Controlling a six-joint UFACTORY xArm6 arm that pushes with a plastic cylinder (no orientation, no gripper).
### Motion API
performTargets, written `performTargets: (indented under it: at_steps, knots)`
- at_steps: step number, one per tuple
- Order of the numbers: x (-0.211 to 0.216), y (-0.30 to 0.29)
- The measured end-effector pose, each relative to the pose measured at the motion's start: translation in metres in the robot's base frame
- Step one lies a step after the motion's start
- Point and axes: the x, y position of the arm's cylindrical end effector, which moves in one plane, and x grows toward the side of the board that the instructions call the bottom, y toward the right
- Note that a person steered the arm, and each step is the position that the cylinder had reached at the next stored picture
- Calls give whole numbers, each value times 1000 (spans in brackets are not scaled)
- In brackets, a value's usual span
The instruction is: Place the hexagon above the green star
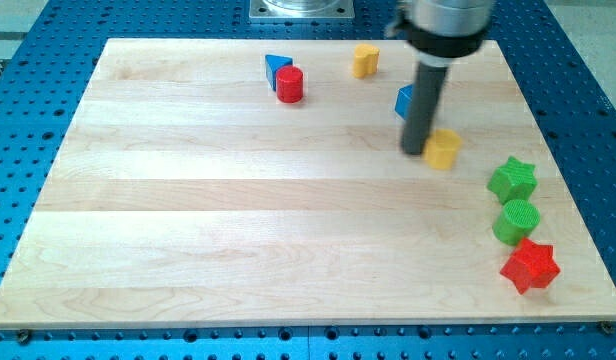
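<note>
A yellow hexagon block [444,148] lies right of the board's centre, in the upper half. My tip [414,151] rests on the board touching the hexagon's left side. The green star [513,180] lies to the hexagon's lower right, near the board's right edge, a short gap away. The dark rod rises from the tip to the arm body at the view's top.
A blue block [405,100] sits partly hidden behind the rod. A green cylinder [517,221] and a red star [529,265] lie below the green star. A yellow block [365,60], a blue triangle [276,68] and a red cylinder [290,84] sit near the top edge.
</note>
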Motion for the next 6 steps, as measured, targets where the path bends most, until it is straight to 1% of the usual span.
performTargets:
  at_steps: [1, 2, 3, 4, 5, 6]
  knots:
    - [11, -77]
    - [27, -35]
    - [17, 27]
    - [16, 38]
    - [6, 34]
    - [10, -79]
